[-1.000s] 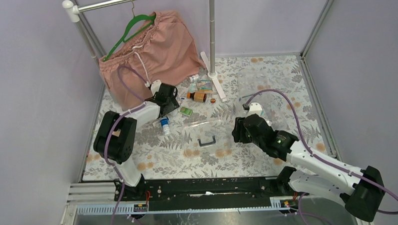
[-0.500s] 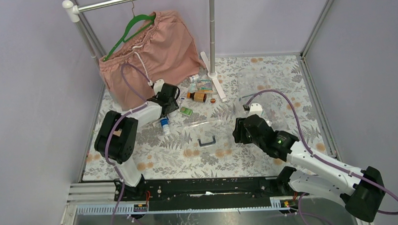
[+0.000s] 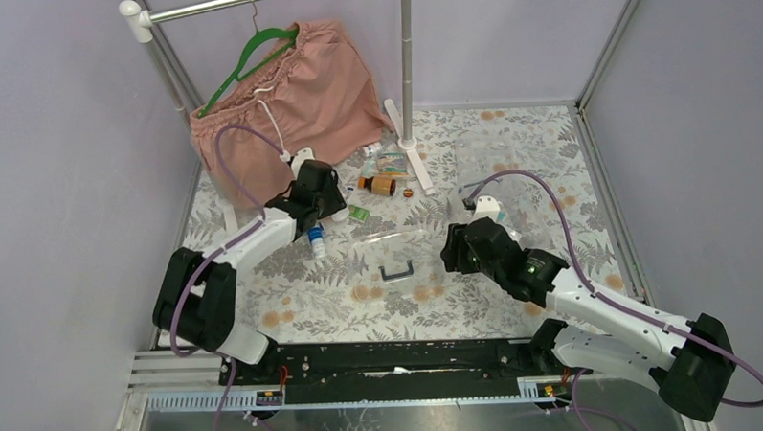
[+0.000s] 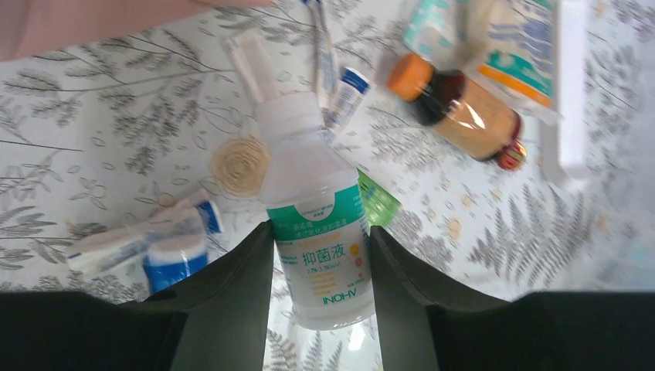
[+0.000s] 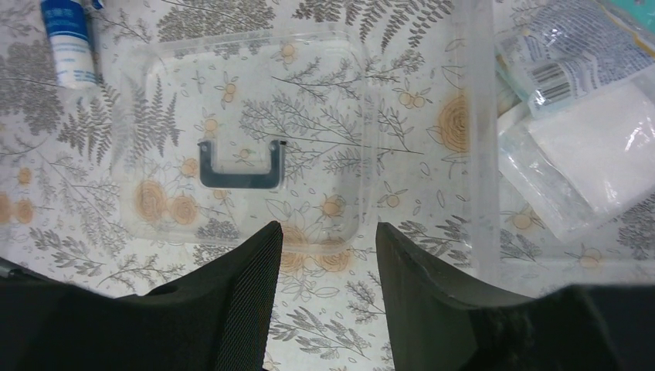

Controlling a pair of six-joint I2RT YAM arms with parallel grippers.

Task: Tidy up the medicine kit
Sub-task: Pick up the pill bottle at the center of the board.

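Note:
My left gripper (image 3: 322, 200) (image 4: 318, 232) is shut on a white bottle (image 4: 313, 201) with a green label and holds it above the table. Below it lie an amber bottle with an orange cap (image 4: 456, 108) (image 3: 381, 185), a green sachet (image 4: 380, 205) and a blue-capped tube (image 4: 174, 259) (image 3: 316, 242). My right gripper (image 3: 453, 249) (image 5: 328, 228) is open and empty at the near edge of the clear lid (image 5: 239, 116) (image 3: 388, 249) with its black U-shaped handle (image 5: 239, 166) (image 3: 396, 271). The clear box (image 5: 483, 139) holds sachets (image 5: 579, 147).
Pink shorts (image 3: 297, 94) hang on a green hanger at the back left. The rack pole (image 3: 406, 61) stands on a white foot (image 3: 414, 162) beside the loose items. Pale lavender walls close in the left, back and right sides.
My left arm has drawn back and lifted, with the white bottle held in its gripper. My right arm has hardly moved.

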